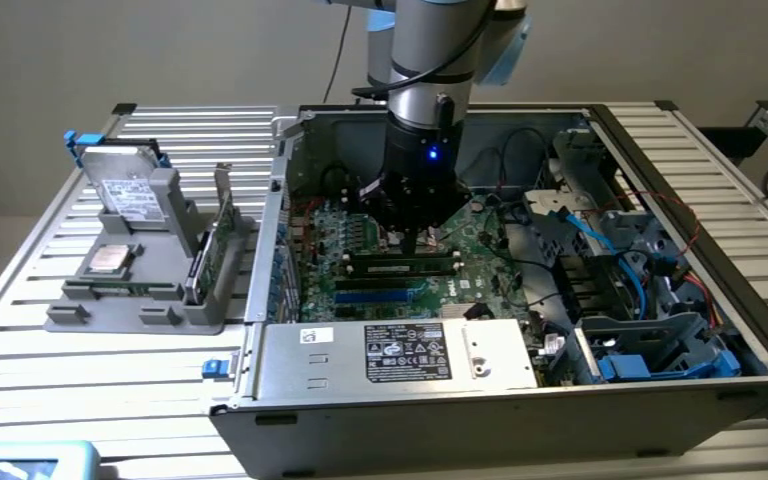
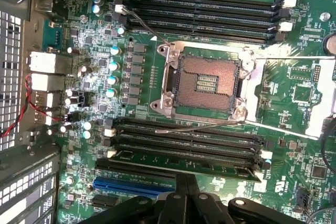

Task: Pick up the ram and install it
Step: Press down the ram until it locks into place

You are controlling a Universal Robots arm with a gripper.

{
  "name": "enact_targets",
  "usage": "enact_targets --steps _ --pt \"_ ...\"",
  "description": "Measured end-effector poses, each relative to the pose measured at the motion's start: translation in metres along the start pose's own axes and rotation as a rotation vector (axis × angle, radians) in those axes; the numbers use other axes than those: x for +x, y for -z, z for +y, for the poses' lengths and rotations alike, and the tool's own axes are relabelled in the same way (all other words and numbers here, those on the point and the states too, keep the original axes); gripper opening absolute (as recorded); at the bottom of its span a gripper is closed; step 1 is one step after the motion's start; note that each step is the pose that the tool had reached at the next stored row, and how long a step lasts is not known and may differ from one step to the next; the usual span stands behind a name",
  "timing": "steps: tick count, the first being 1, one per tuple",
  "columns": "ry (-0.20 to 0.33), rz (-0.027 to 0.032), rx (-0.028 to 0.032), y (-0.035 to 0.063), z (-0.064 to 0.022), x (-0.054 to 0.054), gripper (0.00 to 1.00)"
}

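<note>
Fingers of the gripper (image 1: 418, 240) were closed, holding nothing visible, poised just above the ram (image 2: 181, 162) lying in its motherboard (image 2: 294, 145) slot beside the CPU socket (image 2: 206, 82). Off-centre pressure could likely tilt the stick or leave one latch unseated. Arm hung vertically inside the computer case (image 1: 491, 400).

The gripper (image 1: 412, 232) hides part of the motherboard (image 1: 357, 262) in the exterior view. In the wrist view the picture edge cuts off the gripper fingers (image 2: 185, 203). Label print on the power supply (image 1: 398, 352) is too small to read.
</note>
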State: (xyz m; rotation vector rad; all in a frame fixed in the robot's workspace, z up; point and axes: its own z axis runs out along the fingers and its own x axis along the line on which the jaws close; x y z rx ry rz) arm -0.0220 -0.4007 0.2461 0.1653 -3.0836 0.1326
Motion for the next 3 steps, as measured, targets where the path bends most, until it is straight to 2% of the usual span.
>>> enact_targets --steps 3 --pt "0.000 0.0000 0.0000 0.0000 0.0000 0.0000 0.11"
